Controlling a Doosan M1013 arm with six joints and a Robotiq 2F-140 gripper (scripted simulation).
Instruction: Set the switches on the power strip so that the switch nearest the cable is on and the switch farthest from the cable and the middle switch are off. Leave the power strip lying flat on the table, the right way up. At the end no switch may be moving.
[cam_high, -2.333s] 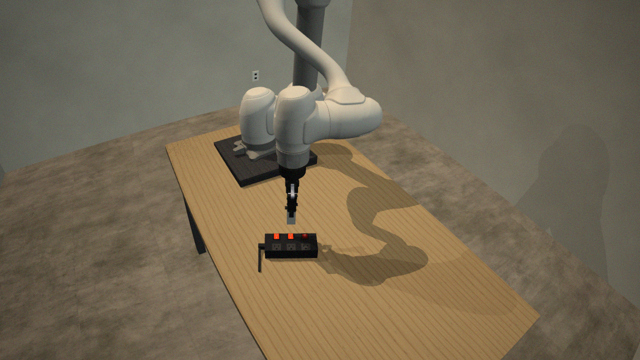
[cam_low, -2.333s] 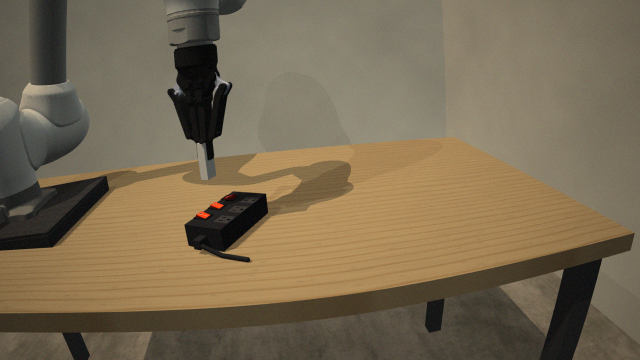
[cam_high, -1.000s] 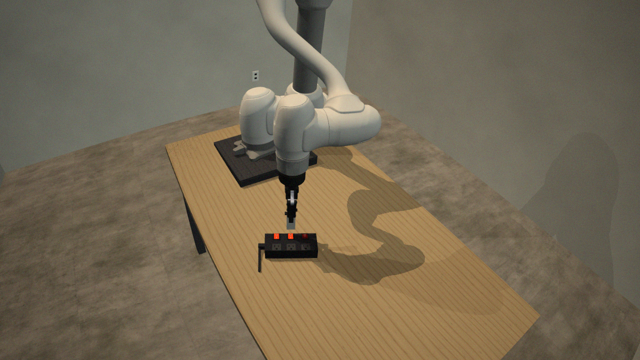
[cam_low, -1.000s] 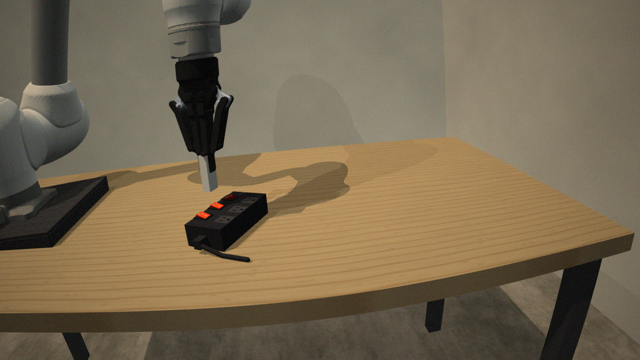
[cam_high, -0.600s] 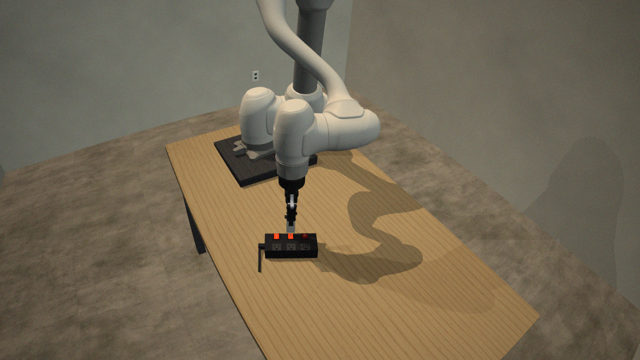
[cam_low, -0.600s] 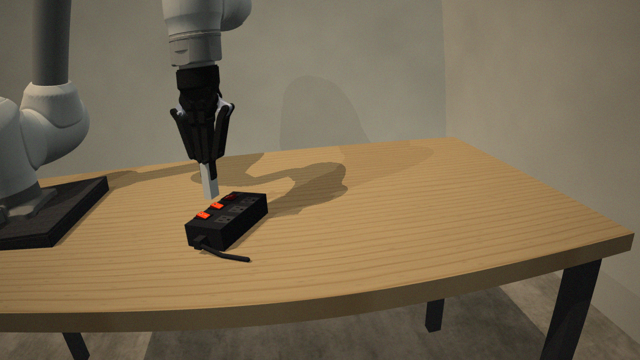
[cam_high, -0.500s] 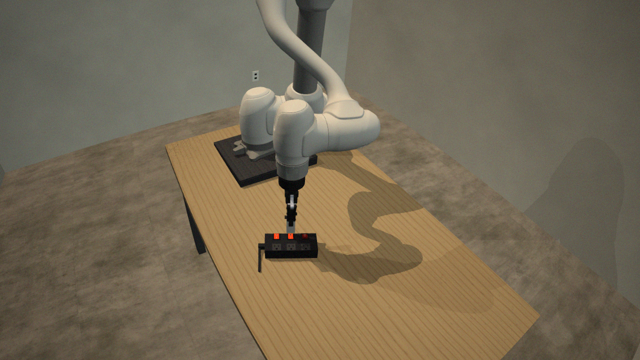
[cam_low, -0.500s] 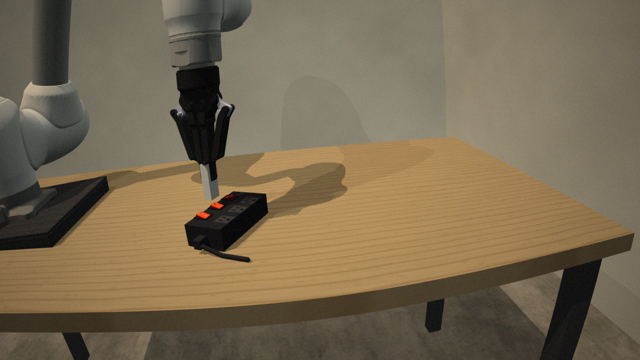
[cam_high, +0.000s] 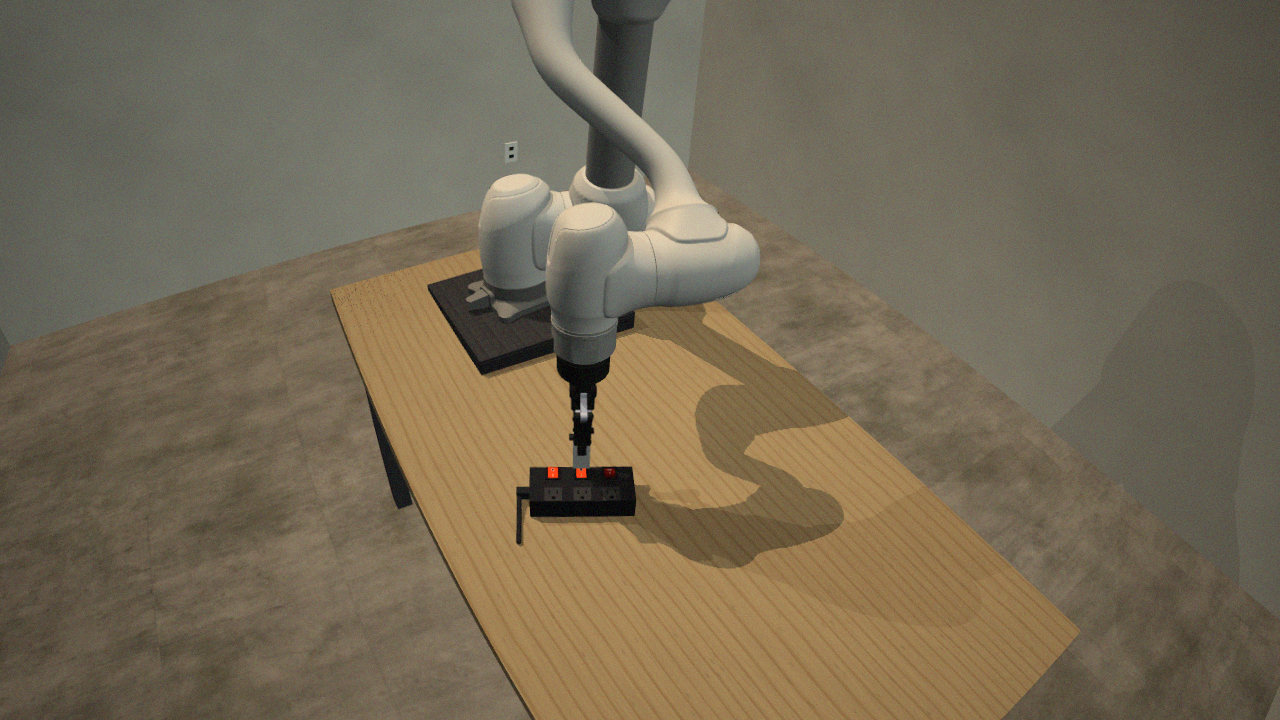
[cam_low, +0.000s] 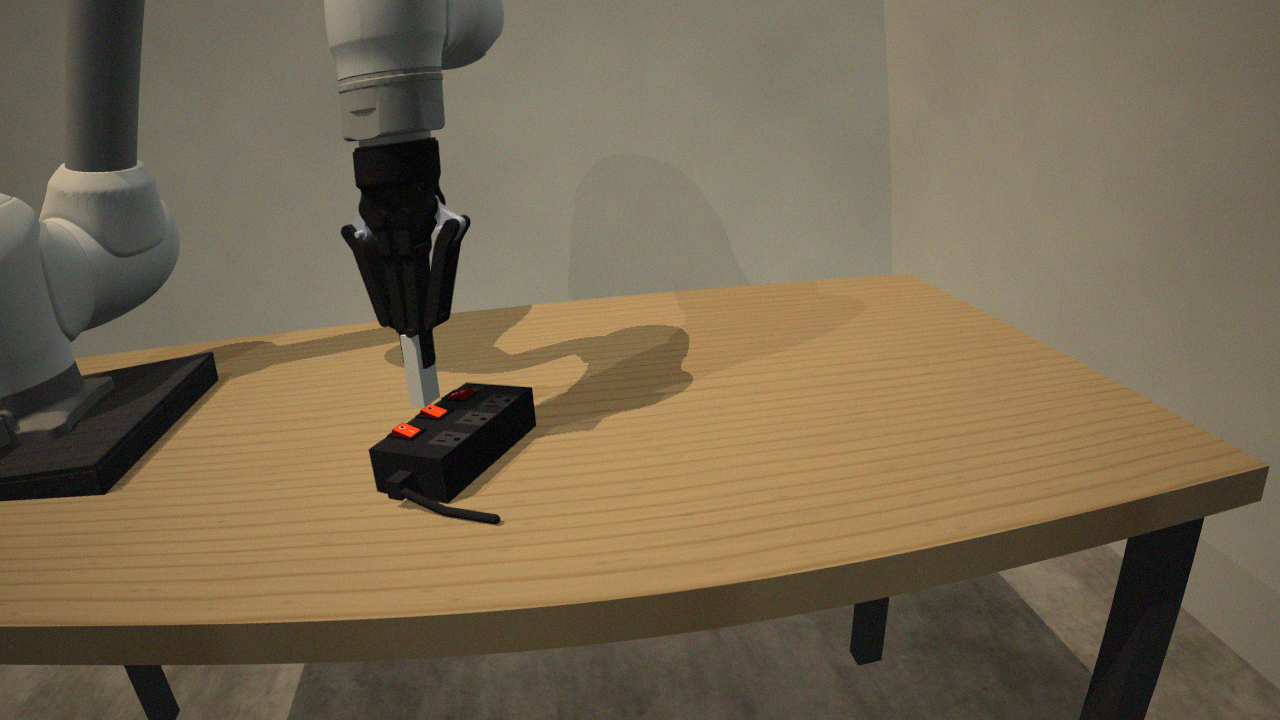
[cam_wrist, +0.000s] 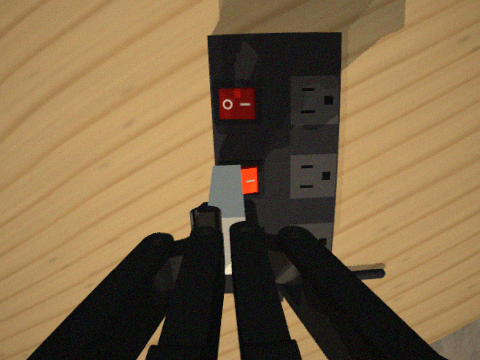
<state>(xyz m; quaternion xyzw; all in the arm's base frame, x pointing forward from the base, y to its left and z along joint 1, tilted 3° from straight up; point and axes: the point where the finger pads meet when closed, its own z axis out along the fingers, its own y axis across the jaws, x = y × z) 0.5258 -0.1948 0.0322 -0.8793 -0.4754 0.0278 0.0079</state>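
Note:
A black power strip (cam_high: 581, 490) lies flat and right way up on the wooden table, its cable (cam_high: 518, 516) at the left end. The switch nearest the cable (cam_high: 552, 471) and the middle switch (cam_high: 580, 471) glow bright orange-red. The farthest switch (cam_high: 610, 471) is dark red. My gripper (cam_high: 580, 458) is closed on a light grey block, pointing straight down. Its grey tip (cam_low: 420, 383) is at the middle switch (cam_low: 433, 411); I cannot tell if they touch. In the wrist view the tip (cam_wrist: 226, 196) covers the left half of the middle switch (cam_wrist: 250, 180). The farthest switch (cam_wrist: 236, 103) is in plain view and the nearest one is hidden behind the fingers.
The robot's dark base plate (cam_high: 501, 326) sits at the far end of the table. The table's left edge runs close to the cable (cam_low: 452, 511). The arm's shadow falls to the right of the strip.

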